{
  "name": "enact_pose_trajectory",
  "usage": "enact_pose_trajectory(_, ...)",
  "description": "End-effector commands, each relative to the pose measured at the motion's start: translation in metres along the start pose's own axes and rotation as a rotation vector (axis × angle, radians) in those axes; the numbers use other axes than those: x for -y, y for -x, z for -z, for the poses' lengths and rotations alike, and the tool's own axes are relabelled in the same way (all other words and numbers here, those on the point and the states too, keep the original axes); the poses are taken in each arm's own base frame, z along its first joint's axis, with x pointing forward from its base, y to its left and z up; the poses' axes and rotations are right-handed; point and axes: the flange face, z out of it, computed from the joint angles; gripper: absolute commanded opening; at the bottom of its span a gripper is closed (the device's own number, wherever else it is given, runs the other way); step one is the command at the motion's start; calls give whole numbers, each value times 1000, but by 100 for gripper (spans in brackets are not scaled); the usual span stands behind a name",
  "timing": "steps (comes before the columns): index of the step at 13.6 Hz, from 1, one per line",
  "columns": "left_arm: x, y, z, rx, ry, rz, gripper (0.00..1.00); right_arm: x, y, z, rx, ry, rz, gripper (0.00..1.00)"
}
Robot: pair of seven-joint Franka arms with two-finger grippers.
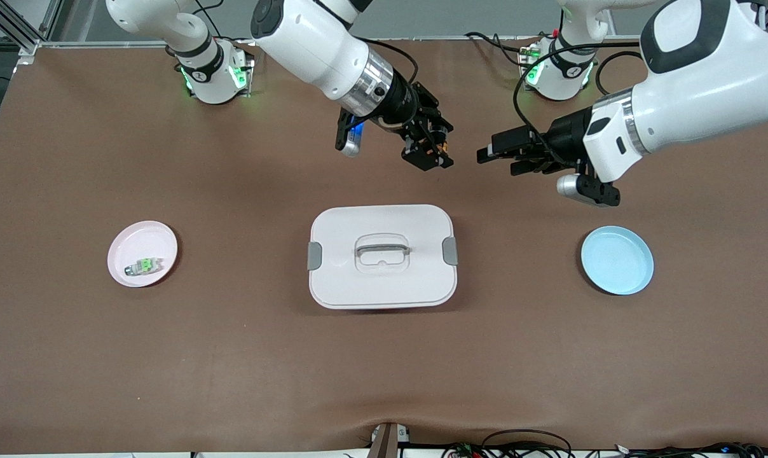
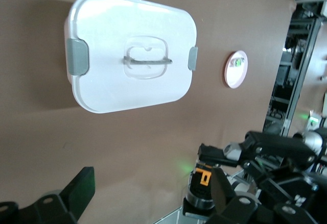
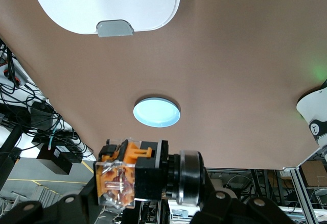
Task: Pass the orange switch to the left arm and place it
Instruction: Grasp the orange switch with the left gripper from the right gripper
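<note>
My right gripper (image 1: 436,152) is shut on the orange switch (image 1: 444,147), a black body with orange parts and a clear end (image 3: 134,175). It hangs over the brown cloth between the box (image 1: 384,286) and the arms' bases. My left gripper (image 1: 498,160) faces it from the left arm's end, open and holding nothing, with a short gap between the two. In the left wrist view the switch (image 2: 204,177) shows in the right gripper close to one left finger (image 2: 82,185), and the gap of the left gripper (image 2: 152,183) shows only cloth. The white box (image 2: 130,55) stands closed at the table's middle.
A pink plate (image 1: 136,245) holding a clear switch with a green mark (image 1: 144,266) lies toward the right arm's end. A light blue plate (image 1: 617,259) lies toward the left arm's end, also in the right wrist view (image 3: 157,112). Brown cloth covers the table.
</note>
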Motion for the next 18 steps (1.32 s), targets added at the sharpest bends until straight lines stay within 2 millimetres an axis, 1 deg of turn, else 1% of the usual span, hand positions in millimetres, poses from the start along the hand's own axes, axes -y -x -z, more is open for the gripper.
enact_pose_trajectory(1,6,23,-5,-5,66,-71,94,-1,6,1,20,-4,-19,25)
enact_pose_trajectory(3,9,25,-8,-12,79,-85,92,-2,7,1,21,-2,-20,24)
enact_pose_trajectory(4,7,26,-10,-15,95,-81,91,-2,7,1,22,-3,-20,24)
enact_pose_trajectory(5,1,31,-18,-19,117,-81,90,-2,7,1,22,-3,-20,24)
enact_pose_trajectory(7,-2,38,-31,-76,156,-72,90,-3,7,0,21,-1,-19,24)
enact_pose_trajectory(9,-11,40,-40,-101,195,-73,89,-3,8,1,21,-2,-17,24)
enact_pose_trajectory(11,-10,42,-49,-116,185,-78,87,-4,9,0,22,0,-16,24)
enact_pose_trajectory(14,-8,44,-57,-106,179,-90,85,-5,9,0,22,2,-15,24)
enact_pose_trajectory(17,-11,46,-60,-115,176,-95,82,-5,9,0,22,1,-14,24)
enact_pose_trajectory(18,-15,48,-64,-111,175,-101,80,-5,9,0,21,1,-13,24)
